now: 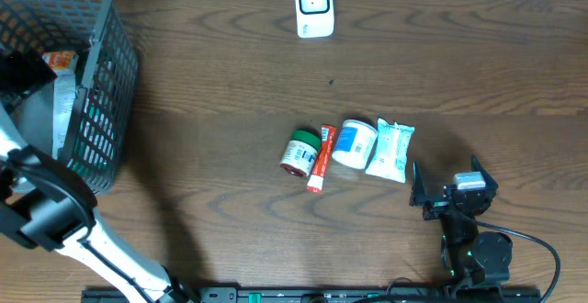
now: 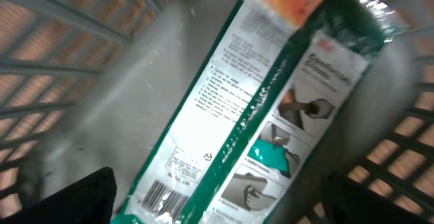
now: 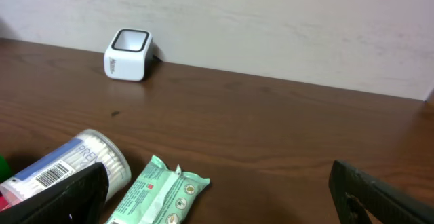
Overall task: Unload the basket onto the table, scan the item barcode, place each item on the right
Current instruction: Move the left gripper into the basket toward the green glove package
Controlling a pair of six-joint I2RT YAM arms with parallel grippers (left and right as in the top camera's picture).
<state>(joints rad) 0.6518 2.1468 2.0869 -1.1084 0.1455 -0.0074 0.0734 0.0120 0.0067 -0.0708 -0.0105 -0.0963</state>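
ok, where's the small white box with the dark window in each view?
Overhead: small white box at top centre.
Left wrist: not in it.
Right wrist: upper left.
Shared landmark: pale green plastic packet, centre-right overhead, bottom centre in the right wrist view.

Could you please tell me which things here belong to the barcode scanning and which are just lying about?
Job: scanner; green package in the basket, beneath the left gripper.
Lying about: green-lidded jar, red tube, white tub, mint-green packet.
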